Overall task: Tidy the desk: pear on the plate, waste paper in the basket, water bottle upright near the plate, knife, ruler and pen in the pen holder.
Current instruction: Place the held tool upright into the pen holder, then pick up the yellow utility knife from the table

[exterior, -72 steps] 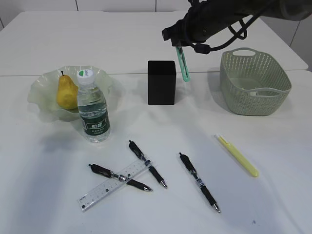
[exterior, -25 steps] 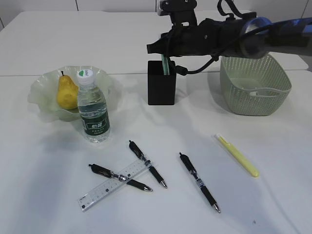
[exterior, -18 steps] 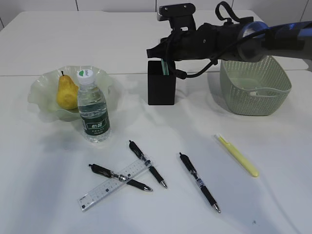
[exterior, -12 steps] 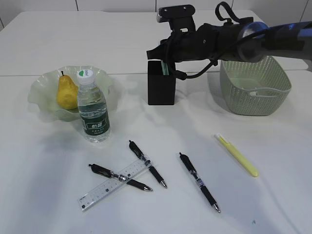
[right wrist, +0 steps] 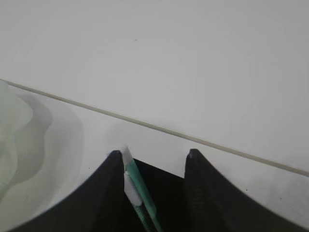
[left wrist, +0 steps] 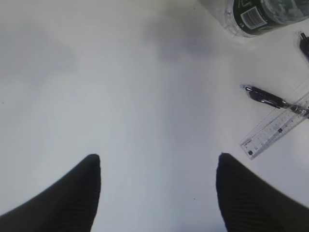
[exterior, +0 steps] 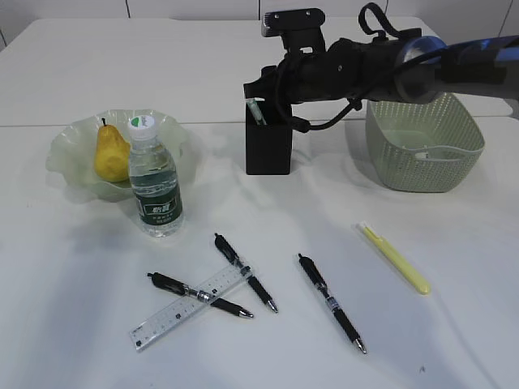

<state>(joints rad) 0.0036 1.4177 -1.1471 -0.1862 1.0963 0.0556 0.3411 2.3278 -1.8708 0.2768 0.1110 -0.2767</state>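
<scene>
Your right gripper (exterior: 261, 91), jaws parted, hovers over the pen holder (exterior: 268, 148) mid-desk; the green knife (right wrist: 140, 198) leans inside, freed.

A second white bench (exterior: 122, 65) is seen behind the front bench (exterior: 81, 324), its top bare and smooth where it shows. The two are met along a thin dark seam (exterior: 49, 125), which is also seen as a pale slanting line (right wrist: 217, 147) in the right wrist view. Beyond the rear bench, white wall panels (exterior: 195, 7) are divided by narrow dark vertical joints. A tiny dark speck (exterior: 422, 369) is seen near the front edge.
</scene>
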